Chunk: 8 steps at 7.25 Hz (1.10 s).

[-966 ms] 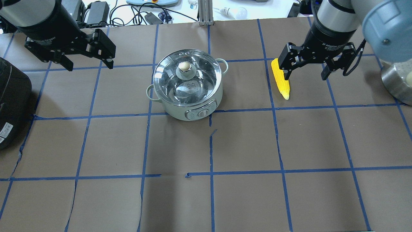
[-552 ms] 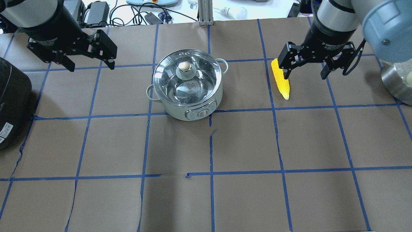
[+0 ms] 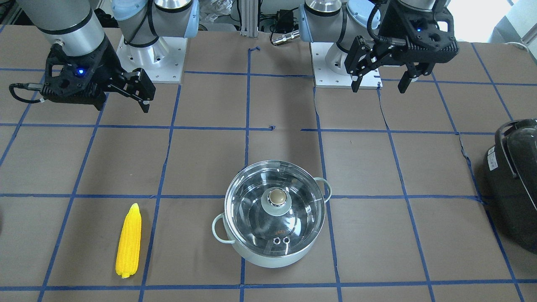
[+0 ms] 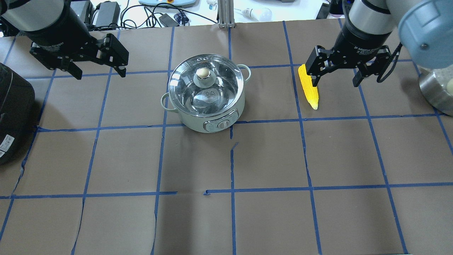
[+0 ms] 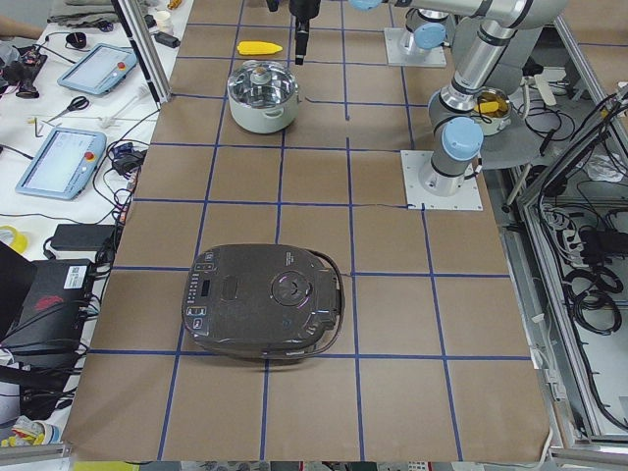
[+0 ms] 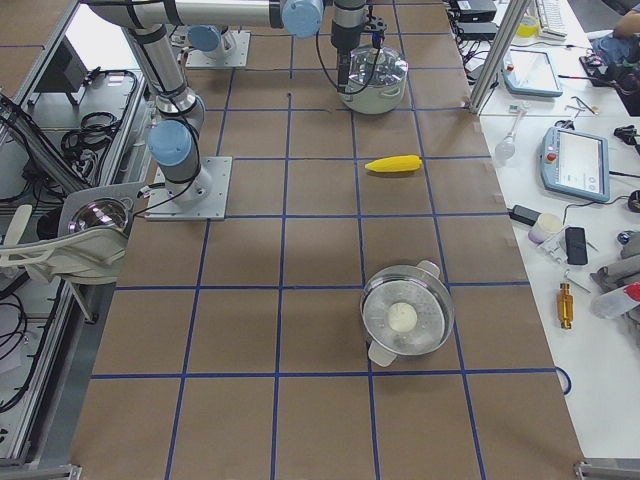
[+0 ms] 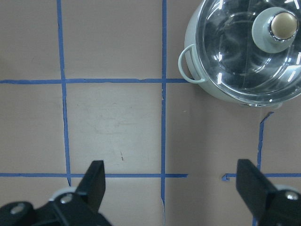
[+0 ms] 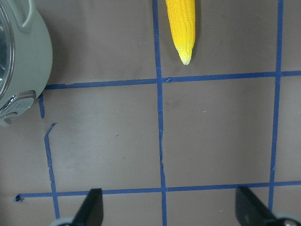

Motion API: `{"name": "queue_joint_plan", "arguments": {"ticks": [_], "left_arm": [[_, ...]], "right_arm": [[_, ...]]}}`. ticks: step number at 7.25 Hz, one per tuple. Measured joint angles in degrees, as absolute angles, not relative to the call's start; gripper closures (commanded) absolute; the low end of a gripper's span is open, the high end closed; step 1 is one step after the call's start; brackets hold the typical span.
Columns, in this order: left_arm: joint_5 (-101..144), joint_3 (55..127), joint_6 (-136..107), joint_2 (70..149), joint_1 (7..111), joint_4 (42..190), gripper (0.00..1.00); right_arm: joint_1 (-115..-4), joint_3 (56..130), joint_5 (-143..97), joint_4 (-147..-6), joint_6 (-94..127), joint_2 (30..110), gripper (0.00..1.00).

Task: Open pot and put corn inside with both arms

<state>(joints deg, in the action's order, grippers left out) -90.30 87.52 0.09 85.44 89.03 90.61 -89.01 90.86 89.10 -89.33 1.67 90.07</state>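
Brown table [image 4: 269,159]: corn [image 4: 308,86] lies ahead of spread right pincer [image 4: 335,84]; left pincer [image 4: 100,75] spread too.

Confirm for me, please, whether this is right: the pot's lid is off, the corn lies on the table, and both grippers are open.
One thing is wrong: the lid is on the pot, as the exterior front-facing view shows. The corn lies on the table, and the left gripper and right gripper are open.
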Motion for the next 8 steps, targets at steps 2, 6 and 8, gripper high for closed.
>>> {"name": "queue_joint_plan", "arguments": {"ticks": [2, 6, 8], "left_arm": [[-90.17, 87.58, 0.04, 85.51, 89.03, 90.62, 0.0], [-87.93, 82.49, -7.69, 92.9, 92.67, 83.53, 0.0], [-87.66, 79.13, -12.07, 101.46, 97.68, 77.02, 0.0]], "right_arm": [[-88.93, 90.61, 89.2, -88.83, 1.78, 90.06, 0.0], [-88.58, 90.37, 89.2, -89.32, 1.85, 89.96, 0.0], [-87.26, 90.68, 89.13, -92.46, 1.71, 87.57, 0.0]]}}
